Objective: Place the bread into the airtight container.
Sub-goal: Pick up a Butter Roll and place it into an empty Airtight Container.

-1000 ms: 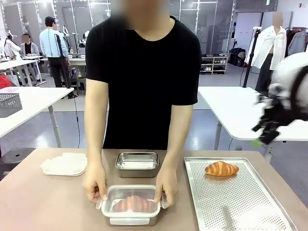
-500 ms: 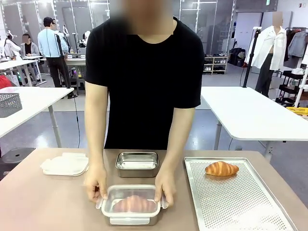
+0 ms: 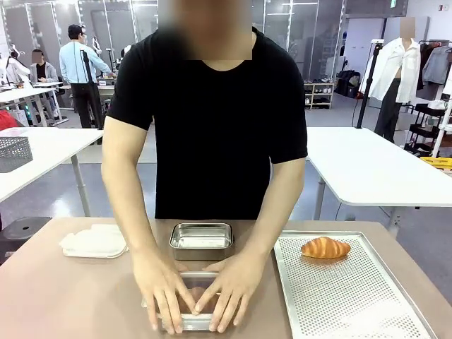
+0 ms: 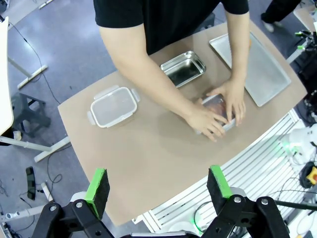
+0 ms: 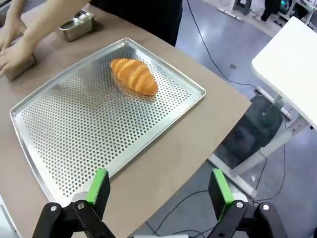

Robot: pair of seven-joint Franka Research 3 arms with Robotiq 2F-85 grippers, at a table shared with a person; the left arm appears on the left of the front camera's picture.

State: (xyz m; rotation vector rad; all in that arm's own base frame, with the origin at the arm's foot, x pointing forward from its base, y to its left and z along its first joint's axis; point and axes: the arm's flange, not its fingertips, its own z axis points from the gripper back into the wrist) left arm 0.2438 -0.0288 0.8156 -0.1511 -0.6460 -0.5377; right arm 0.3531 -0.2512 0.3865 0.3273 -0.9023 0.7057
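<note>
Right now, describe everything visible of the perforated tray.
The perforated tray is a silvery metal rectangle with rounded corners, a low raised rim and rows of small holes. It lies flat on the brown table, on the robot's right side. One golden bread roll rests near its far end. The person's nearer hand lies beside it, apart.

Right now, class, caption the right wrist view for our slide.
Open right gripper facing a bread roll on a tray.

Left pincer (image 4: 157, 183) spread wide above counter (image 4: 143, 158). Person's hands (image 4: 205, 121) press on container (image 4: 216, 104) at two o'clock; steel tin (image 4: 183, 68) twelve; white lid (image 4: 113, 105) ten.
</note>
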